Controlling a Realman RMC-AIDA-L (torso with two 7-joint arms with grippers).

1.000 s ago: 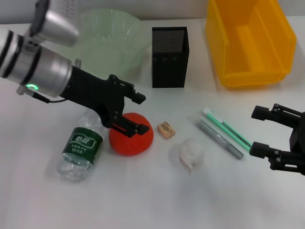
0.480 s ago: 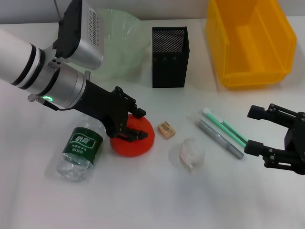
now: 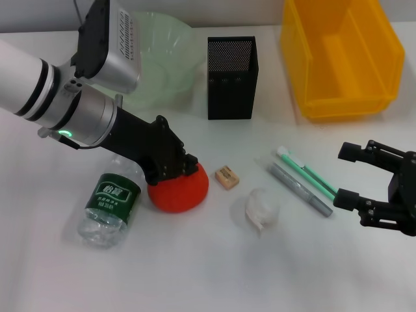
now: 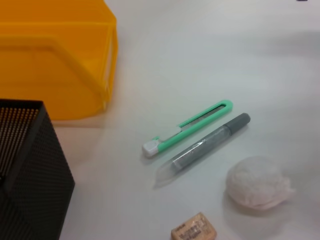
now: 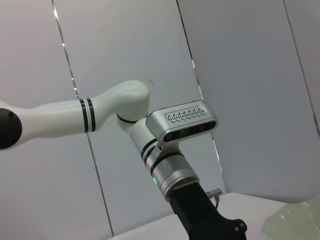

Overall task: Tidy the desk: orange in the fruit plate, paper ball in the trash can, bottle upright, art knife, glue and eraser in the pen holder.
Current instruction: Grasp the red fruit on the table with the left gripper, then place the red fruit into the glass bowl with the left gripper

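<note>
My left gripper (image 3: 177, 170) clamped the orange (image 3: 179, 188), bound for the plate (image 3: 156, 58) at 12 o'clock; right gripper (image 3: 354, 179) idled wide.

Near edge of tabletop (image 3: 195, 279): bare white strip I see across the whole front; a pincer could sweep here.
Left side: my left pincer (image 3: 179, 170) is down on the orange (image 3: 182, 190), with the lying bottle (image 3: 110, 205) touching that fruit; no way between them.
Centre: eraser (image 3: 227, 176) and paper ball (image 3: 262, 209) sit near each other, narrow gap.
Centre-right: art knife (image 3: 309, 174) and glue (image 3: 299, 188) lie side by side, almost touching.
Rear row: fruit plate (image 3: 159, 55), pen holder (image 3: 231, 78), trash can (image 3: 341, 55); open lanes between.
Right edge: right pincer (image 3: 351, 175), jaws spread, blocks it.
</note>
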